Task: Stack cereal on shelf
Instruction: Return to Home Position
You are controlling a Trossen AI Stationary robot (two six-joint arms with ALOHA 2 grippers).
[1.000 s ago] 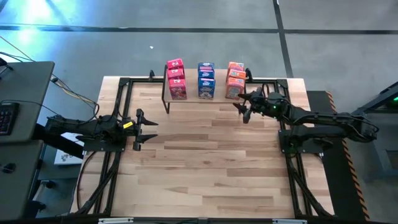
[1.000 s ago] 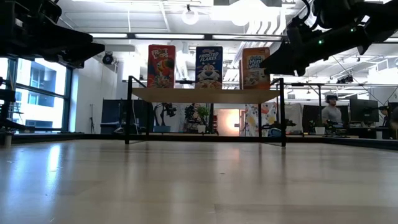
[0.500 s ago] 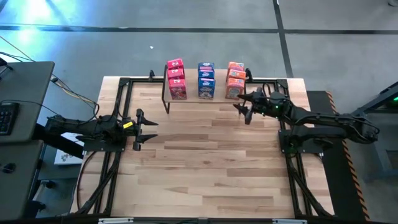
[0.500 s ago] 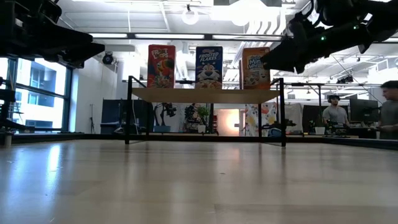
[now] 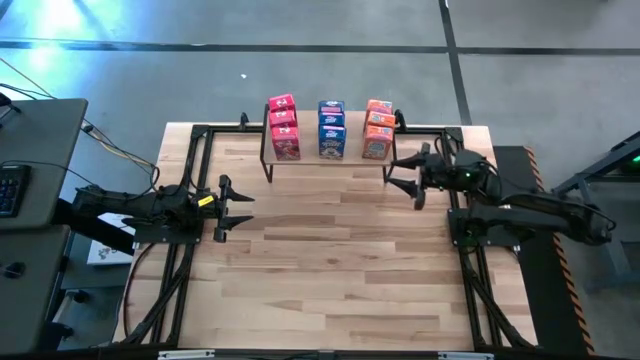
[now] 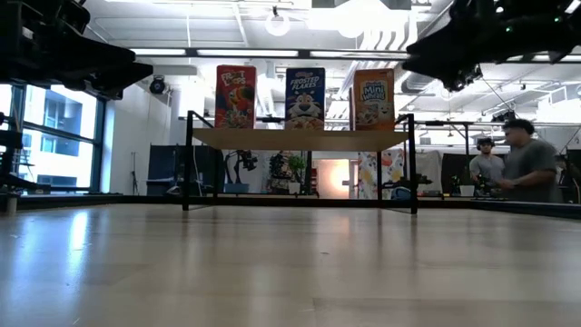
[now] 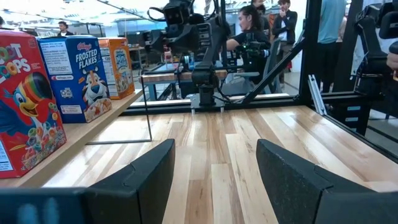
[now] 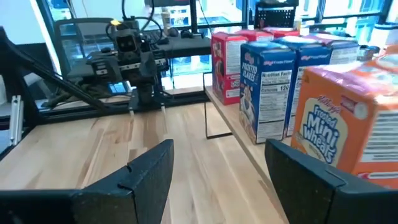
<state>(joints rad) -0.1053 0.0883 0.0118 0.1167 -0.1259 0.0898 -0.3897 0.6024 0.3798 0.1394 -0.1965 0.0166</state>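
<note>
The shelf (image 5: 310, 145) stands at the table's far edge on thin black legs. On its light board (image 6: 300, 138) the cereal boxes stand upright on their bottoms in three rows: red (image 5: 283, 127), blue (image 5: 332, 128) and orange (image 5: 377, 128). My right gripper (image 5: 405, 180) hovers open just right of and nearer than the orange row. In the right wrist view the orange box (image 8: 354, 124) shows close by, beside the open fingers. My left gripper (image 5: 240, 208) waits open above the table's left side, pointing level toward the right.
Black frame rails (image 5: 190, 200) run along the table's left and right sides. Bare wooden tabletop (image 5: 330, 260) lies between the arms and toward the near edge. A person (image 6: 522, 168) moves in the room behind the table.
My right gripper has drawn back from the orange boxes toward the table's right and near edges. It has risen and swung about, and it stays open. The boxes have kept their places. A person has walked into the background.
</note>
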